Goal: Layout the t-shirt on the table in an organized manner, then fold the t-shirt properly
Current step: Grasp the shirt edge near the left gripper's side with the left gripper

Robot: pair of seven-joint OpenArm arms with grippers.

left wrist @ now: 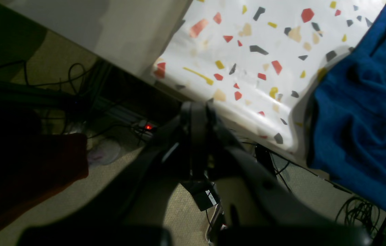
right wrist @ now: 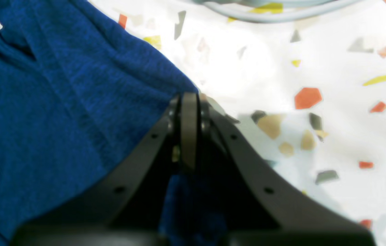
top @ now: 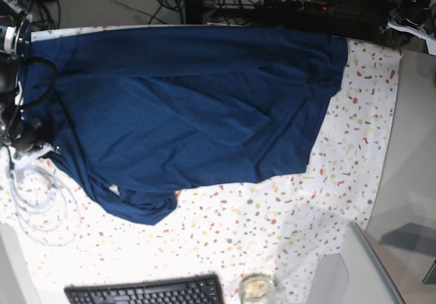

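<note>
Fabric of the navy-blue t-shirt (top: 197, 113) covers most of the far half of the table (top: 272, 229), spread with its long axis running across the base view from left to right, roughly parallel to the table's far edge. Its far edge lies straight along that far edge of the table, while the near edge runs unevenly, dipping into a bunched, rumpled lobe at the near-left, toward the keyboard (top: 143, 292). Which end is the collar and which the hem cannot be told. A broad fold creases the middle of the cloth. Near of the t-shirt, the speckled table cloth is bare up to the black keyboard and a small glass jar (top: 255, 287) just beside it at the table's near edge. White cables (top: 37, 202) coil on the table just beside the t-shirt's left edge. In the right wrist view, the right claw (right wrist: 189, 102) has its fingers pressed together at the very edge of the t-shirt (right wrist: 53, 112), with blue cloth visible behind and beneath them, so it appears pinched on the fabric edge against the table (right wrist: 332, 51). In the left wrist view, the left claw (left wrist: 198, 109) is closed on nothing, hanging off the table's (left wrist: 247, 51) edge over the floor, well apart from the t-shirt (left wrist: 363, 119), which drapes over that same edge.
</note>
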